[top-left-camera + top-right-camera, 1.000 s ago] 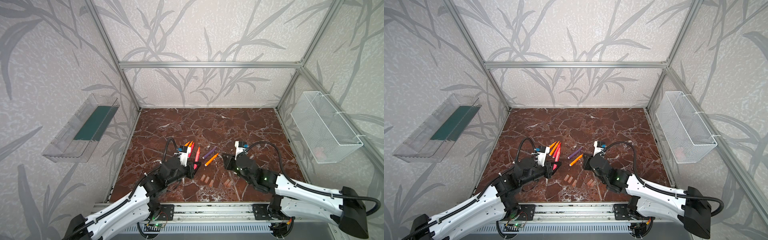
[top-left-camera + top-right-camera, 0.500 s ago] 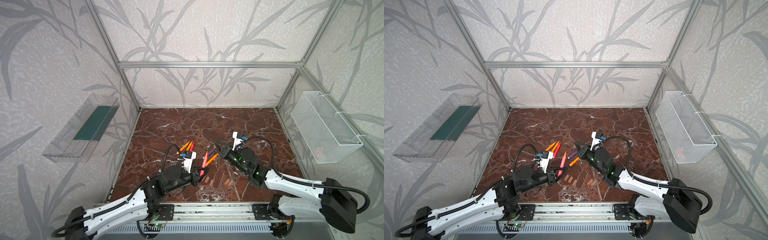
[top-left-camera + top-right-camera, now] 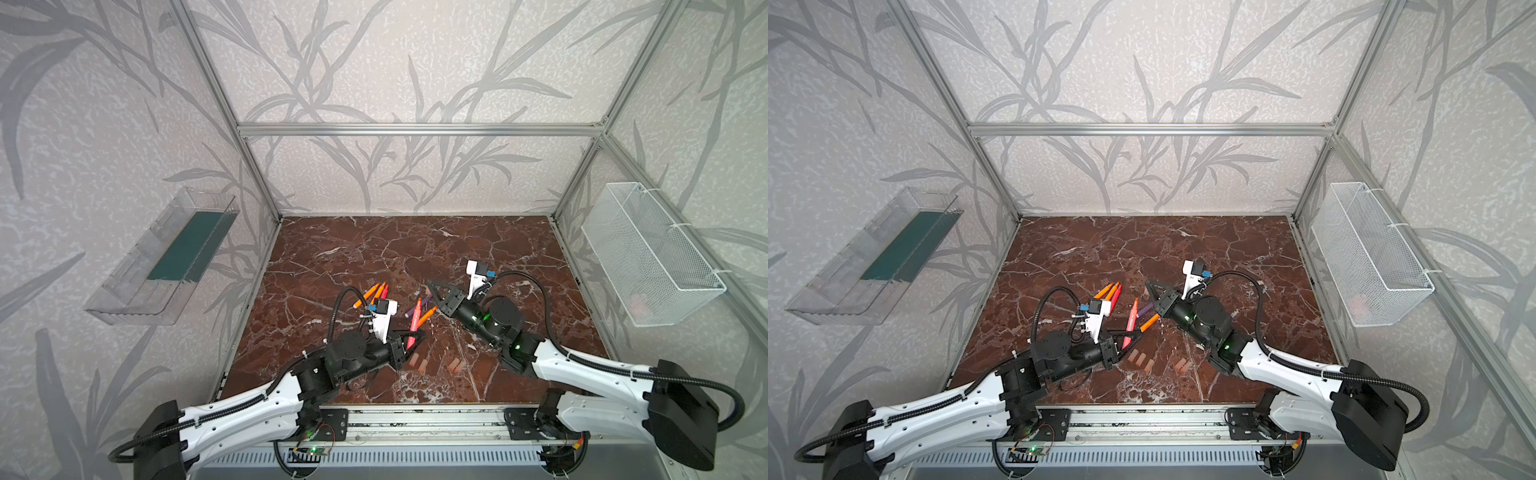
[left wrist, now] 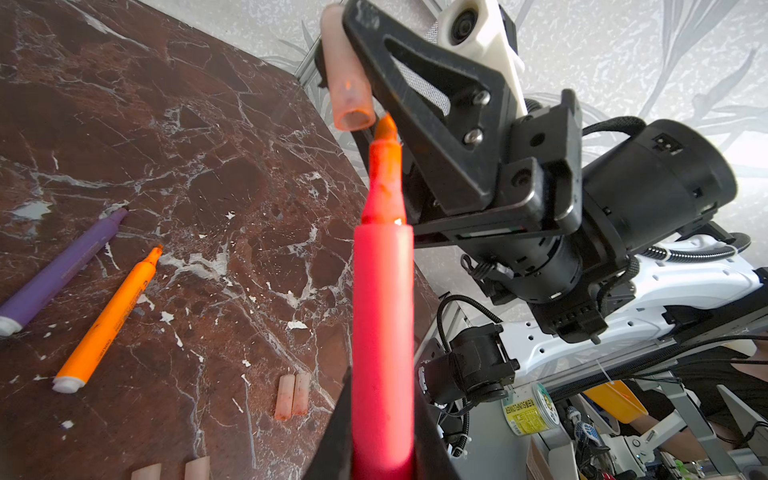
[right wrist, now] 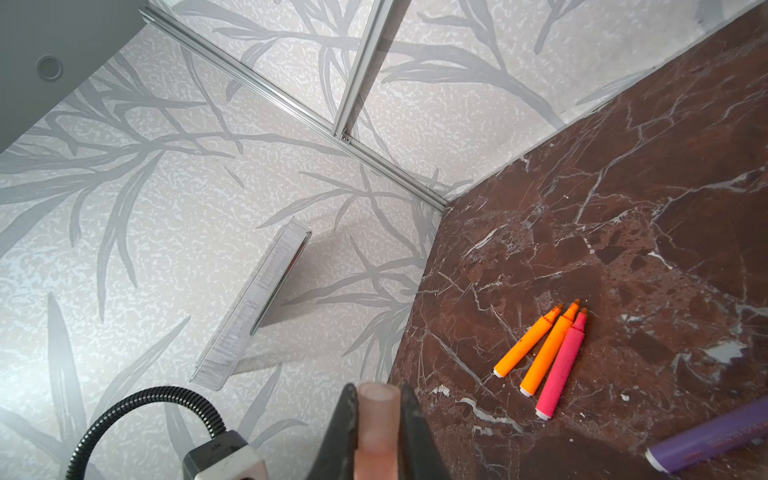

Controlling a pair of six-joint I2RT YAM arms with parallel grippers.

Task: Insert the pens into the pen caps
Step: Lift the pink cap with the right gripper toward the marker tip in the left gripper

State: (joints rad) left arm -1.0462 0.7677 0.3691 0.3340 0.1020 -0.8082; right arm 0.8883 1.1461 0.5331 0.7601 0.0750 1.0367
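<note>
Left wrist view: the left pincer [image 4: 382,399] is pinched on a pink pen [image 4: 382,311], gripping the barrel so the tapered tip points away from the camera. That tip sits just beside the open mouth of a cap [image 4: 349,87], outside the rim and not in it. Whether they touch I cannot tell. The cap is pinched in the right pincer [image 4: 338,37], up off the table [image 4: 208,166], with its mouth towards the pen.

On the table a purple pen [image 4: 62,266] and an orange pen [image 4: 110,316] lie near each other, uncapped, tips pointing the same way. Two loose caps [image 4: 293,395] lie side by side, touching, and two more show at the frame edge.

In the right wrist view the fingers [image 5: 345,428] press on either side of the cap. Beyond them, a trio of pens [image 5: 548,349], two orange and one pink, lies close together on the table, uncapped.

In both top views the pincers meet over the table's near middle. The pink pen slants from the left one towards the right one. Five loose caps lie on the table just nearside of them.
</note>
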